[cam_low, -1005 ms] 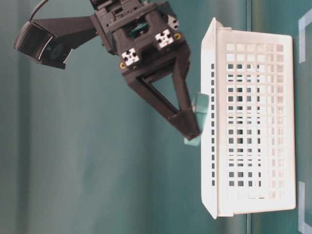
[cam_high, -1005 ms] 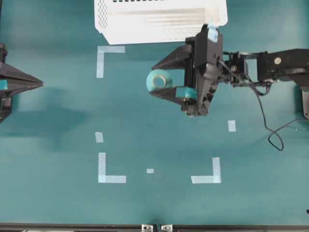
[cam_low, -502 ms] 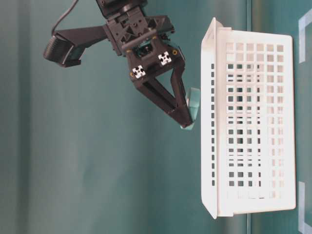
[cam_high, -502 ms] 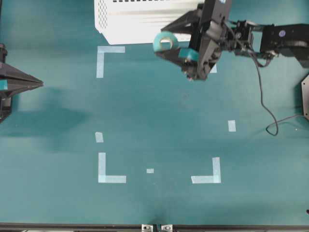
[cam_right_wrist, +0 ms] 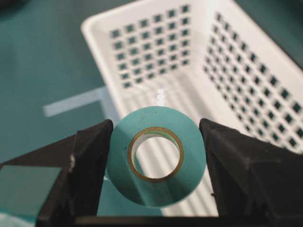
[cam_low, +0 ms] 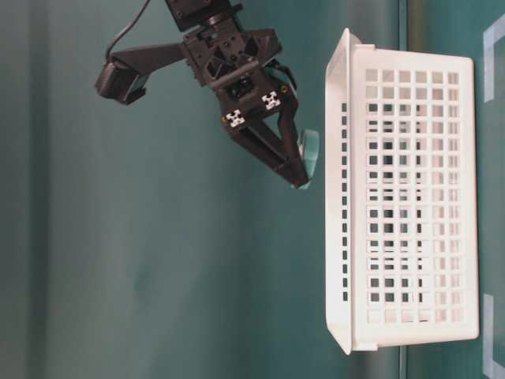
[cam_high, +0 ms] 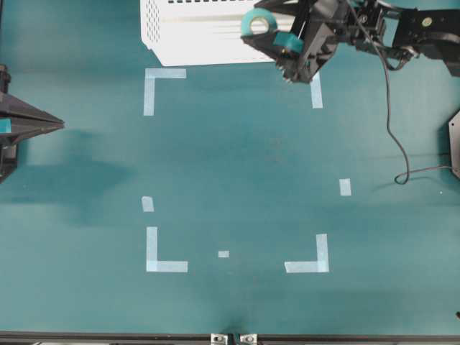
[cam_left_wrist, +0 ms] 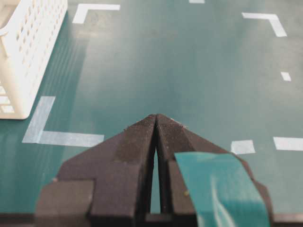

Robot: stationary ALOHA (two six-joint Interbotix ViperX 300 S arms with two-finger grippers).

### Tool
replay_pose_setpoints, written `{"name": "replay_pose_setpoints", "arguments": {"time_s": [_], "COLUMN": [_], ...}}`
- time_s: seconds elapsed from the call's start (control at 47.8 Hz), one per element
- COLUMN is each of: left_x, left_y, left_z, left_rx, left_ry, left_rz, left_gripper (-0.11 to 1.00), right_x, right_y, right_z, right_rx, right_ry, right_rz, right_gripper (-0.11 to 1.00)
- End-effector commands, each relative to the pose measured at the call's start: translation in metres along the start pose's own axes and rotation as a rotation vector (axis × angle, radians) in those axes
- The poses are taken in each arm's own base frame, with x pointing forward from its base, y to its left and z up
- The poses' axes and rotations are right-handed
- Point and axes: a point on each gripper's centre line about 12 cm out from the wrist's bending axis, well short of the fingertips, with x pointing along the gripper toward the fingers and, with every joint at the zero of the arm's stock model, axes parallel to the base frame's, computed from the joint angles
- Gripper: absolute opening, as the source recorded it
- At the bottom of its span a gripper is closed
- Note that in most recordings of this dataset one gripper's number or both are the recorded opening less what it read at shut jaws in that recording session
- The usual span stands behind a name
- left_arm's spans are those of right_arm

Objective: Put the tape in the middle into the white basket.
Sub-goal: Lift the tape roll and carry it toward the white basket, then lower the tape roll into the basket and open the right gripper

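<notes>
My right gripper (cam_high: 260, 26) is shut on the tape (cam_high: 259, 22), a light teal roll with a pale core ring. It holds the roll in the air over the near rim of the white basket (cam_high: 188, 42) at the top of the overhead view. In the right wrist view the tape (cam_right_wrist: 156, 161) sits between both fingers with the basket (cam_right_wrist: 246, 80) open below and beyond it. The table-level view shows the roll (cam_low: 310, 154) raised beside the basket's rim (cam_low: 339, 118). My left gripper (cam_high: 59, 126) is shut and empty at the far left; its fingers (cam_left_wrist: 137, 142) meet at the tips.
Flat pale tape strips mark corners on the teal table, among them one (cam_high: 159, 86) just below the basket and one (cam_high: 316, 90) under the right arm. A black cable (cam_high: 392, 122) hangs from the right arm.
My right gripper has carried the tape from the middle of the table across, to above the white basket's rim. The left arm has not moved.
</notes>
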Motion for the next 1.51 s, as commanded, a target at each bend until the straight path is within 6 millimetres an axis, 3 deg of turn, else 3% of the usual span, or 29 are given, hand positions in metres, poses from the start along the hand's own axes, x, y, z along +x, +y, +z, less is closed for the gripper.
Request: {"name": "replay_pose_setpoints", "arguments": {"time_s": [0.0,0.544,1.423,1.486], "left_x": [0.0,0.0,0.0,0.0], "left_y": [0.0,0.0,0.0,0.0], "left_z": [0.006,0.006,0.005,0.006], "left_rx": [-0.001,-0.001,-0.001,-0.001], "left_ry": [-0.015,-0.015,-0.014,-0.015], "left_rz": [0.004,0.004,0.004,0.004], "left_gripper": [-0.11,-0.11,-0.11,-0.11], "right_x": [-0.005,-0.007,-0.002,-0.001], "right_y": [-0.007,-0.041,-0.045,-0.046], "right_z": [0.014,0.018,0.009,0.007], "right_rx": [0.006,0.039,0.013,-0.007], "right_ry": [-0.043,-0.054,-0.037,-0.035], "right_rz": [-0.013,-0.097,-0.1,-0.096], "right_gripper": [0.65,0.65,0.66,0.8]}}
